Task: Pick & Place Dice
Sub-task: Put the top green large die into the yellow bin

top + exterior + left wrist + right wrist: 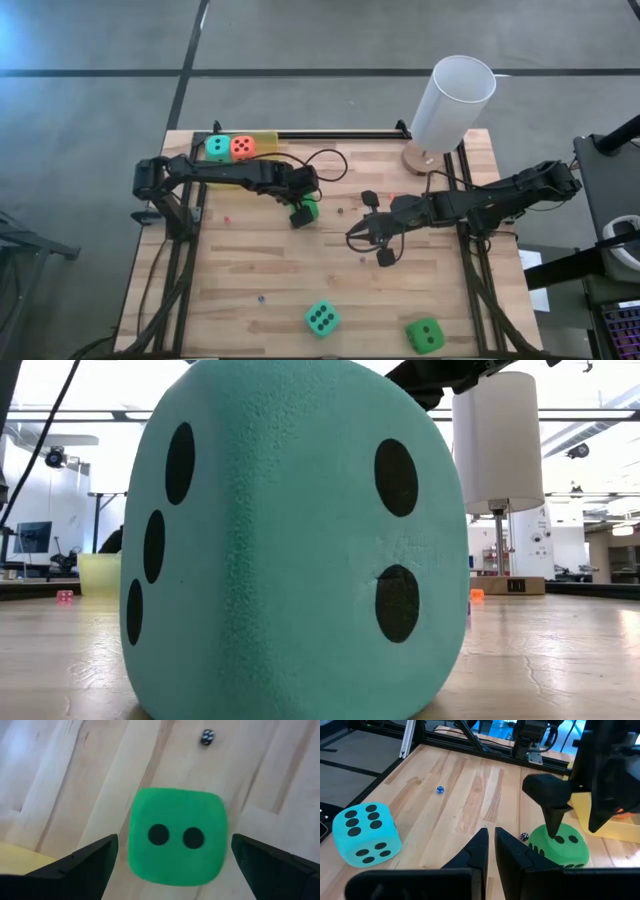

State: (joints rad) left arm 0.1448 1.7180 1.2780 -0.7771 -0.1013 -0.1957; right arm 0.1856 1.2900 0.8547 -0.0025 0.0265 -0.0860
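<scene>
Directly between the wide-spread jaws of the left gripper sat a bright green soft foam die with black pips, its two-pip face turned up toward the wrist camera. Bare wood showed on both sides between the dark fingers and the cube, so nothing was gripped; the jaws straddled it without touching. From the right wrist view the fingers pointed straight down over this die, which rested flat on the pale wooden plank table, just right of the translucent yellow tray. That spread, with the cube square in the gap, suits either a grasp about to close or a cube just let go; which one could not be told.

Left of it, in the tray at the far left of the table, a teal foam die and an orange-red foam die lay side by side, touching, likely already sorted there.

To the right, near mid-table, the right gripper waited well over the boards, its two fingers pressed nearly together on nothing.

Along the near edge, well apart from both arms, a second teal die and a second green die stood untouched, probably awaiting collection. A tall white cylindrical lamp shade on a wooden base occupied the far right corner.
</scene>
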